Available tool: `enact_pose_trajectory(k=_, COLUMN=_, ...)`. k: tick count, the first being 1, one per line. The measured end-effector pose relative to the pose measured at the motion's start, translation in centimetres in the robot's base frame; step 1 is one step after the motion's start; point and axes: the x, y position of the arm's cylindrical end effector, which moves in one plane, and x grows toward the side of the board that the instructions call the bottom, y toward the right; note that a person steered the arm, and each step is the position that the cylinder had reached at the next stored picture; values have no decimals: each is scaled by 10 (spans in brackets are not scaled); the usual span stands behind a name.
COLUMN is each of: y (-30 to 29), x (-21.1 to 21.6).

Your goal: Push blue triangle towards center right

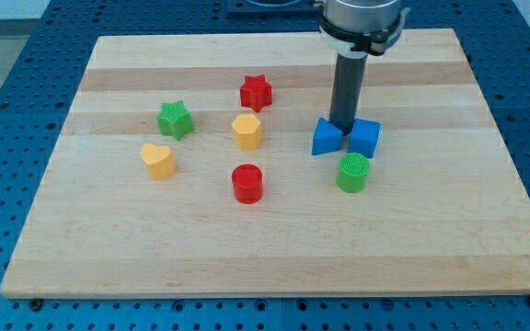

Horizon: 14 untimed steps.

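Eight blocks are counted on the desk (486,230): two blue, two green, two red, two yellow. My tip (343,126) is set just behind the blue triangle (327,138) and blue cube (364,137). No claw is fitted.

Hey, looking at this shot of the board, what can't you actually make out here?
- My tip: in the camera view its very end sinks behind the blue triangle and the blue cube, so contact with either cannot be told.
- The arm above the rod: cut off by the view's top edge.
- Gap between the two blue blocks: hidden by the rod.
- The green cylinder: touching the blue cube or just near it, unclear.
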Motion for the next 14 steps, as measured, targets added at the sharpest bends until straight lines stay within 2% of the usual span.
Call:
enact_pose_trajectory(k=2, y=41, x=15)
enact_pose_trajectory(k=4, y=53, x=15)
enact_pose_trajectory(k=6, y=74, x=44)
enact_pose_trajectory(k=7, y=107, x=51)
enact_pose_trajectory(k=8, y=116, x=51)
enact_pose_trajectory(k=10, y=95, x=75)
enact_pose_trajectory(k=14, y=69, x=75)
